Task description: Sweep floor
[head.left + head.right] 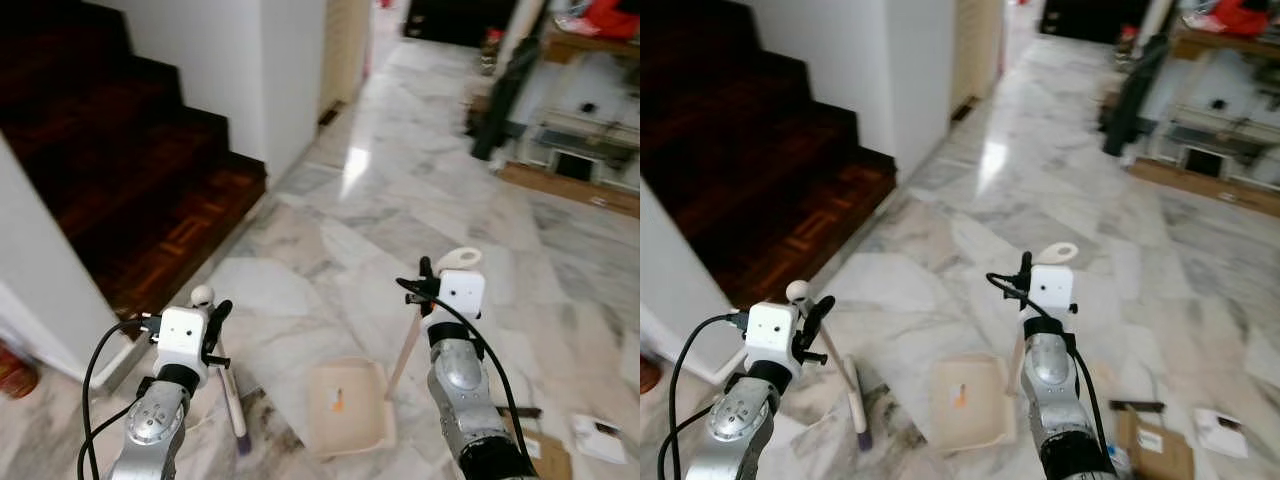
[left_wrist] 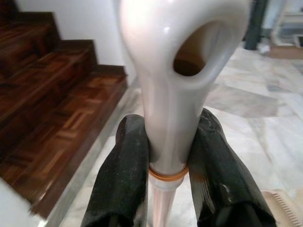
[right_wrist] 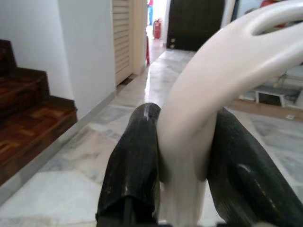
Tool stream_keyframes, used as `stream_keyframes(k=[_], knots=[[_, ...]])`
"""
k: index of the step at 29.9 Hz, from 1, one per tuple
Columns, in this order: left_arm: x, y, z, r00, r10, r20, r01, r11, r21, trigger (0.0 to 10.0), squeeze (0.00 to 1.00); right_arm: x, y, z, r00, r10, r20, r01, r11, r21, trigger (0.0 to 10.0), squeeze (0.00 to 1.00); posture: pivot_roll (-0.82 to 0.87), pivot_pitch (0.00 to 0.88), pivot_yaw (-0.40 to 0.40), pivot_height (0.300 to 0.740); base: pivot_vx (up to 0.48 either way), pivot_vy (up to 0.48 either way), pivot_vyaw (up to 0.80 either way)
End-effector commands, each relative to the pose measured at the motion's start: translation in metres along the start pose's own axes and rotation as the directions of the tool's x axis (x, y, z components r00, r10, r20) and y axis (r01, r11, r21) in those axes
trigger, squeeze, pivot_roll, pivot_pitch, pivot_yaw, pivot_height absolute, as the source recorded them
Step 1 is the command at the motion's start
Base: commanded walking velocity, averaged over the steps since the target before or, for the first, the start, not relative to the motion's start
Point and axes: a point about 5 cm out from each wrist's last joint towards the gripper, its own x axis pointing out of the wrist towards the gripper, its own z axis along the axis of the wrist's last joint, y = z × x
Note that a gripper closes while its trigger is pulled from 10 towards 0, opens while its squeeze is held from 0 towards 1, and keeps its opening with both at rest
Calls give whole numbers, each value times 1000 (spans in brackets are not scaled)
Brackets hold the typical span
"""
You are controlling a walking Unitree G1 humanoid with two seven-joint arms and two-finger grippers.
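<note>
On the marble floor (image 1: 330,250) just ahead of the robot, a cream dustpan (image 1: 347,405) is set flat between the two arms, with a small orange scrap (image 1: 338,404) lying inside it. Its long pale handle (image 1: 404,352) slants up to the right, ending in a white looped grip (image 1: 459,259). That grip is clamped by the right gripper (image 3: 182,156), whose two black fingers (image 3: 132,161) are pressed against either side of the white stem.

To the left of the dustpan, a broom (image 1: 232,400) is stood nearly upright on the floor, its pale shaft running down to a dark bristle end. The broom's white top, with an oval hanging hole, is pinched by the left gripper (image 2: 170,161); both of its black fingers (image 2: 124,175) are closed on the stem just above an orange ring (image 2: 168,173).

A dark wooden staircase (image 1: 120,150) is seen on the left, beside a white wall (image 1: 240,70). On the right, by the robot's right arm, a flat piece of cardboard (image 1: 1155,442) and a small white packet (image 1: 600,436) are lying on the floor. Further back on the right, low white furniture (image 1: 580,140) is seen against the wall, somewhat blurred.
</note>
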Motion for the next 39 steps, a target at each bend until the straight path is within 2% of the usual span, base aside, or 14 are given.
stream_keyframes(k=[1, 36, 39], knots=[[4, -2, 9, 999, -5, 52, 5, 1000, -2, 10000, 0, 3, -4, 6, 999, -17, 29, 17, 1000, 10, 10000, 0, 144, 36, -15, 740, 0, 0, -800], [5, 1, 14, 998, -4, 66, 4, 1000, 5, 10000, 0, 2, 1, 5, 1000, -15, 25, 15, 1000, 25, 10000, 0, 153, 33, -9, 740, 0, 0, -800], [6, 1, 14, 998, -4, 67, 4, 1000, 8, 10000, 0, 2, 1, 5, 999, -17, 29, 16, 999, 29, 10000, 0, 152, 31, -9, 740, 0, 0, 0]])
